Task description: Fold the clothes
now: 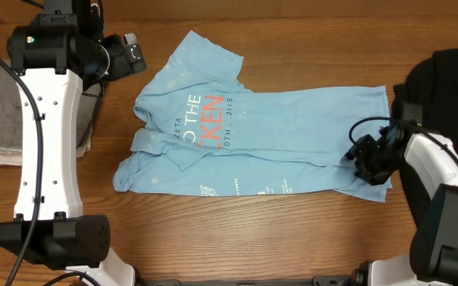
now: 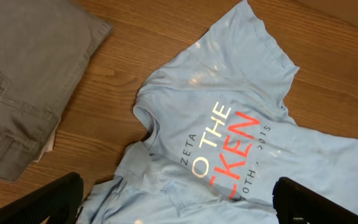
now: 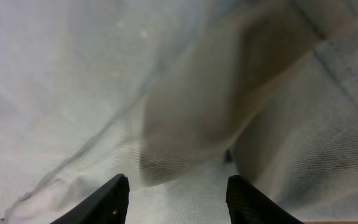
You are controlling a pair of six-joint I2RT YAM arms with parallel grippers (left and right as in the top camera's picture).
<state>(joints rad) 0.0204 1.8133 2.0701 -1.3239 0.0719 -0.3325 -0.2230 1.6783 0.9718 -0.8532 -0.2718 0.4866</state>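
I have the left tool (image 2: pixel 179 205) hovering with its two dark fingers (image 2: pixel 55 199) spread as wide as they go and nothing between them. Below and just ahead of it lies the neck end of the light blue short-sleeved cotton T-shirt (image 2: pixel 241 93), printed with white and orange-red lettering. One sleeve reaches away from the tool across the brown wooden desk (image 2: pixel 142 43). Off to the side of this tool, well clear of the shirt, sits a folded grey fabric garment (image 2: pixel 23 81), which touches neither the tool nor the shirt. From overhead the T-shirt (image 1: pixel 269 135) lies flat and lengthwise between my two arms. Its lower long edge looks turned over on itself, though I cannot tell how many layers there are. The right tool (image 1: pixel 364 155) is down at the hem end of the shirt, over the corner nearest that arm. In its own camera the right tool (image 3: pixel 176 199) has its fingertips (image 3: pixel 114 199) standing apart with pale blue cloth close beneath them, and I see no fabric pinched between them. Behind the right tool, beyond the hem, a black cloth heap (image 1: pixel 452 79) rests at the desk's edge.
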